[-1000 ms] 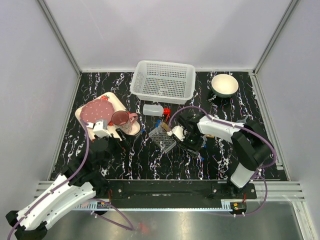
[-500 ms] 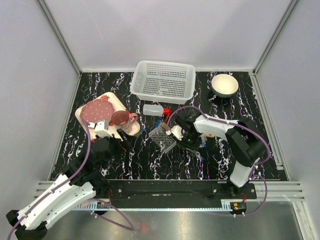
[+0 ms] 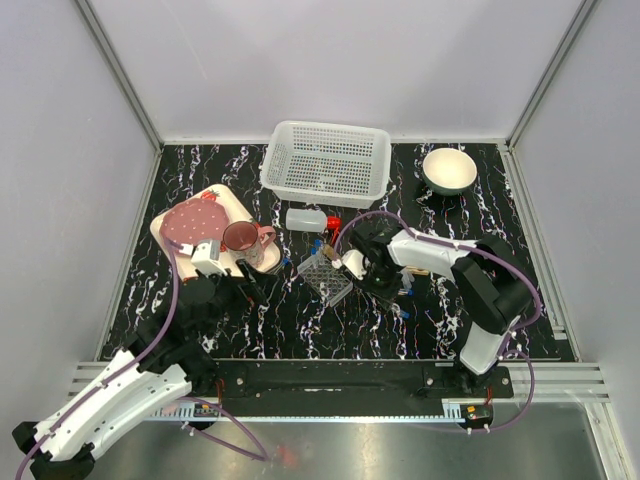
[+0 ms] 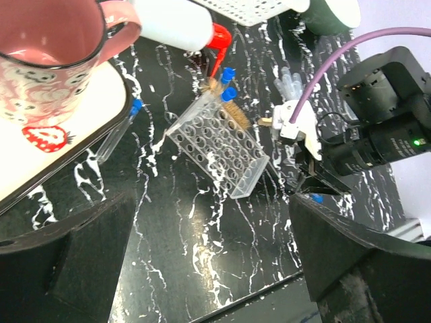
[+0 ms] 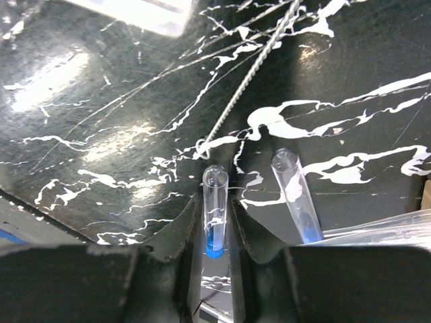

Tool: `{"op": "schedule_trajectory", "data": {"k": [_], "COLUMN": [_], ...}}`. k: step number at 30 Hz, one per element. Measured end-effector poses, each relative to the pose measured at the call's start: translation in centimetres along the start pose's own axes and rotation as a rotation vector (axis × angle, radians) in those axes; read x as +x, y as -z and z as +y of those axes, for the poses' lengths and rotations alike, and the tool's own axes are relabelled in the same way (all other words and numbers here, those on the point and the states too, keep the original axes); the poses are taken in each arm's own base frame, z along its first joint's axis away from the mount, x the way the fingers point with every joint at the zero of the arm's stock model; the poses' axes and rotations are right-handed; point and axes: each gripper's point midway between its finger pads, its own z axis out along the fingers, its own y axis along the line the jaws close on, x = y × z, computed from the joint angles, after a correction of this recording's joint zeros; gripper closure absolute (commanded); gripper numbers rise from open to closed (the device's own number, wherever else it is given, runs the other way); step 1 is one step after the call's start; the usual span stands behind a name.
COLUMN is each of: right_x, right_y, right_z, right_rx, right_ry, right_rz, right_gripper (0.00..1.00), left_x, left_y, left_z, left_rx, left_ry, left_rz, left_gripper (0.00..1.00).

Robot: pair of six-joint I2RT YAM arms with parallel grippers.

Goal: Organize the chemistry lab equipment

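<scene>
Test tube (image 5: 215,225): lies between the fingers of the right gripper (image 5: 216,202). Long axis 12-to-6 in the wrist view, open mouth at 12, blue cap at 6 towards the wrist. Jaws stand pressed to its two sides, a grip as far as the view shows. Whether it is clear of the table (image 5: 101,168) I cannot tell.

Second tube (image 5: 295,195): just beside, at 3 o'clock of the first. It is loose on the table, tilted roughly 11-to-5, mouth at 11.

Twisted wire stem (image 5: 250,81): runs off towards 1 o'clock from just past the gripped tube's mouth, apparently apart from it.

Tube rack (image 3: 326,277): in the top view, near the right gripper at its 9 o'clock, skewed on the table. Two blue-capped tubes (image 4: 227,84) stand in its far corner.

Left gripper (image 4: 215,269): fingers wide apart, empty, hovering on the rack's other side, with the rack at its 3 o'clock in the top view.

Judgement: the right arm has the tube and is the nearer. Racking means tipping the tube from lying to upright, carrying it towards 9 and meeting a free hole. Risk: the smooth tube may slip in the pinch.
</scene>
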Motion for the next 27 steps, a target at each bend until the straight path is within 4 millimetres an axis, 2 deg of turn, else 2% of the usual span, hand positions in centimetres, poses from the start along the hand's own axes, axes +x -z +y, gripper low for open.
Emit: {"op": "schedule_trajectory", "data": {"k": [3,5,12,14,16,17,20,24,27], "right_x": [-0.2,-0.5,-2.3,-2.9,-4.0,-4.0,-4.9,-5.5,-5.9], "right_y": [0.6,1.6,8.7,11.0,14.0,14.6,18.0,20.1,21.0], "right_z": [0.3,0.6,0.6,0.4,-0.1,-0.9,-2.3,-2.6,-2.7], "right_rx": [-0.023,-0.054,-0.156,-0.182,-0.228,-0.223,-0.303,-0.448,-0.569], "right_ry": [-0.01,-0.027,-0.104,-0.126,-0.16,-0.187,-0.285,-0.39,-0.462], "right_rz": [-0.028,-0.073,-0.356,-0.441,-0.558,-0.58,-0.714,-0.804,-0.845], "right_gripper": [0.79,0.79,0.79,0.79,0.79,0.79,0.8,0.8,0.8], "left_x": [0.0,0.1,2.5,2.8,3.0,3.1,3.5,4.9,4.9], "left_y": [0.0,-0.2,-2.1,-2.6,-3.4,-3.7,-4.8,-6.3,-7.8], "left_z": [-1.1,-2.1,-5.2,-6.5,-8.2,-8.9,-11.0,-14.0,-17.6], "left_rx": [0.051,0.101,0.244,0.296,0.356,0.381,0.447,0.494,0.538], "left_ry": [-0.005,-0.011,-0.025,-0.012,0.021,0.035,0.074,0.068,0.067], "left_rz": [0.006,0.015,0.129,0.154,0.175,0.182,0.201,0.257,0.274], "left_gripper": [0.01,0.01,0.01,0.01,0.01,0.01,0.01,0.01,0.01]}}
